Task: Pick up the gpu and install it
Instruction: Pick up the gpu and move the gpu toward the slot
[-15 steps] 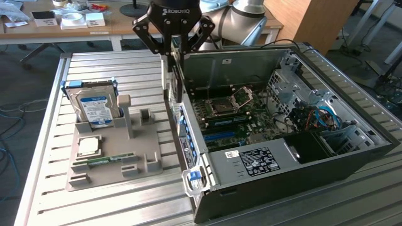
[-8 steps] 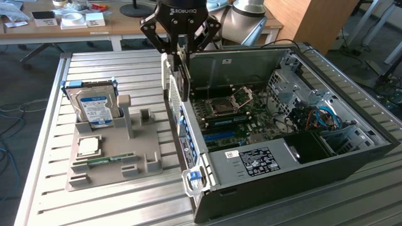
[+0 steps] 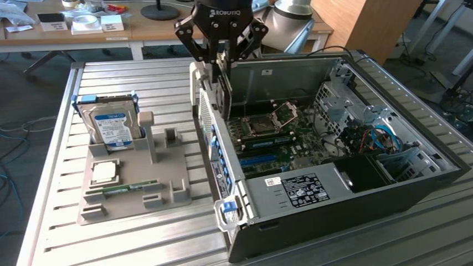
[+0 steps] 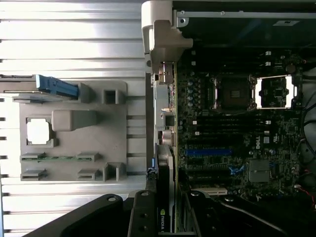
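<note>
My gripper (image 3: 221,62) hangs over the rear edge of the open computer case (image 3: 399,188), shut on the gpu (image 3: 222,95). The card hangs upright and edge-on below the fingers, just inside the case's rear edge and above the motherboard (image 3: 281,133). In the wrist view the gpu (image 4: 166,187) shows as a thin dark card with a green logo, clamped between the black fingers (image 4: 142,217). It lies along the board's edge beside the expansion slots, near the blue slot (image 4: 207,152). I cannot tell whether its lower edge touches a slot.
A grey fixture tray (image 3: 174,183) lies on the slatted metal table at the exterior view's left. It holds an upright hard drive (image 3: 111,124), a CPU (image 3: 103,172) and a RAM stick (image 3: 129,188). The case's power supply (image 3: 303,188) and cables (image 3: 369,138) crowd its other side.
</note>
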